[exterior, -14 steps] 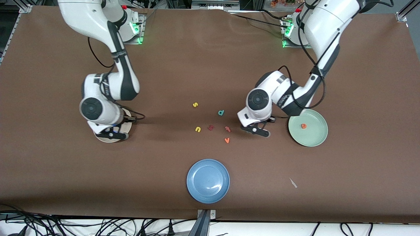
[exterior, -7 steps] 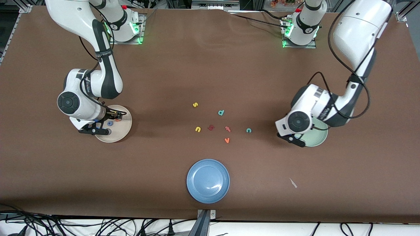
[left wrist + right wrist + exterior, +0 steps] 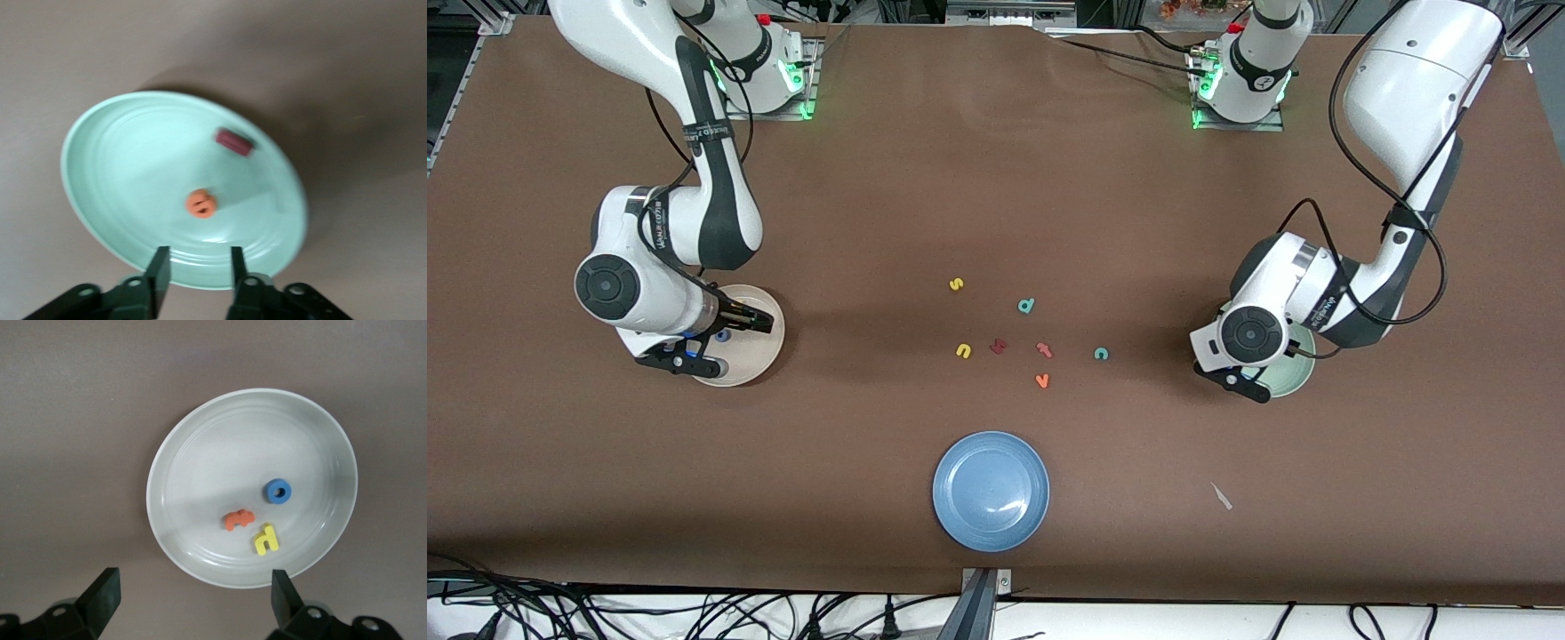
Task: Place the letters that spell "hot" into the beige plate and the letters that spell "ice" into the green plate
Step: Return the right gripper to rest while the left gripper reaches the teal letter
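Since a second ago, the left gripper (image 3: 198, 273) has carried the red i (image 3: 233, 141) to the green plate (image 3: 100, 200) and let go; it now lies by the e (image 3: 201, 203), fingers part-open, empty. Right gripper (image 3: 193, 600) spread wide, empty, over the beige plate (image 3: 200, 453): o (image 3: 277, 491), t (image 3: 238, 519), h (image 3: 266, 539) below. "hot" done. Teal c (image 3: 1101, 354) and other letters remain on the table.

- even bright overhead light, soft arm shadows on the brown table (image 3: 889, 196)
- small glare spot on the blue plate (image 3: 991, 491)
- left wrist view motion-blurred; right wrist view sharp
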Robot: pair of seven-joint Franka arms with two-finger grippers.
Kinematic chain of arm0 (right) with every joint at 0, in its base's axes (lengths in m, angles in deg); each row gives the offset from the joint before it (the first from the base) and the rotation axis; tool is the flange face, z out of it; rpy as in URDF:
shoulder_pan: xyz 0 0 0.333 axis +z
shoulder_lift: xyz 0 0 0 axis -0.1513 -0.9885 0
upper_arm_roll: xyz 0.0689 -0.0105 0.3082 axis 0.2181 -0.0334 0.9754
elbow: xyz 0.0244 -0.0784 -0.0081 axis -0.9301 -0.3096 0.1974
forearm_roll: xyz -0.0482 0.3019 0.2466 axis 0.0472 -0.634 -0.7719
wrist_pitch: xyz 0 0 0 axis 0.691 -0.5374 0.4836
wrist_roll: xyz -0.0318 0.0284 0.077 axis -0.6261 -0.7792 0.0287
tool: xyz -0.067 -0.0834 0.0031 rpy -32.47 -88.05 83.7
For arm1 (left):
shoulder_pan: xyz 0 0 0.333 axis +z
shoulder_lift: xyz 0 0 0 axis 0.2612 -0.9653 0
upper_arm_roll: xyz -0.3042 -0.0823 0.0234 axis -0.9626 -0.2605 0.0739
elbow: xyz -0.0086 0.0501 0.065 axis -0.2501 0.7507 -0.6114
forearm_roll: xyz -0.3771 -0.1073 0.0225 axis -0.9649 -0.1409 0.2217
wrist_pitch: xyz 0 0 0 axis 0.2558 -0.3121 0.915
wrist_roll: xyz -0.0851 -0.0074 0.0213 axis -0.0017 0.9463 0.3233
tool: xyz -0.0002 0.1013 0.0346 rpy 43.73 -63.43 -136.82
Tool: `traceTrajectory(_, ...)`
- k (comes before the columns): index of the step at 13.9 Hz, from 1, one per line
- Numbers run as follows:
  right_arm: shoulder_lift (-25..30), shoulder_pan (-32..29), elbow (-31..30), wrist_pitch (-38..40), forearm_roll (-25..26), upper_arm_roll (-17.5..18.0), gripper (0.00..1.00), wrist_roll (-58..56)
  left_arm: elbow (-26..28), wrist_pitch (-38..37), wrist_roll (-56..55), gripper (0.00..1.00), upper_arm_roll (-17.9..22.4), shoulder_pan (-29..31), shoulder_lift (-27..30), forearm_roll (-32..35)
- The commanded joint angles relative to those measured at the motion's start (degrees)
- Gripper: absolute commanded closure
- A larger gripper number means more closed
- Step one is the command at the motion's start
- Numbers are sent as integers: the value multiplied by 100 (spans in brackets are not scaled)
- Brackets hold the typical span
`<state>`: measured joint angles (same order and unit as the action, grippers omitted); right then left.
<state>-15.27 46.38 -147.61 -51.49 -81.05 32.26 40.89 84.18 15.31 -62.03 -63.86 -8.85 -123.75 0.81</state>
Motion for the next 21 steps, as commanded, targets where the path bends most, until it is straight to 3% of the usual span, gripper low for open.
traceTrajectory(1, -125, 37, 437, 501, -237, 79, 0, 605, -34, -89, -288, 0, -173, -75, 152, -720)
traceTrajectory(3, -82, -32, 447, 537, -475, 279, 0, 826, -61, 51, -692, 0, -304, -206, 126, -1134)
traceTrajectory(5, 251, -1082, 386, 556, -22, 1374, 0, 783, -210, 288, -1000, 0, -331, -513, 90, -1346)
traceTrajectory(7, 637, -2391, 228, 547, 988, 2727, 0, 739, -219, 691, -1246, 0, -331, -795, 81, -1382)
traceTrajectory(8, 796, -2710, 114, 547, 1166, 2942, 0, 643, -210, 981, -1509, 0, -331, -874, 21, -1382)
traceTrajectory(11, 1306, -2871, -54, 651, 1256, 2962, 0, -366, -210, 1781, -2704, 0, -322, -989, -313, -1365)
traceTrajectory(13, 1823, -2960, -80, 932, 1431, 2962, 0, -920, -202, 2212, -2847, 0, -226, -1164, -428, -1355)
traceTrajectory(17, 2791, -3136, -81, 1828, 1423, 2945, 0, -1195, -202, 2328, -2935, 0, 196, -1683, -525, -837)
traceTrajectory(21, 2854, -2881, 612, 2926, 1562, 2743, 0, -1195, -175, 2660, -2953, 0, 205, -1683, -665, -688)
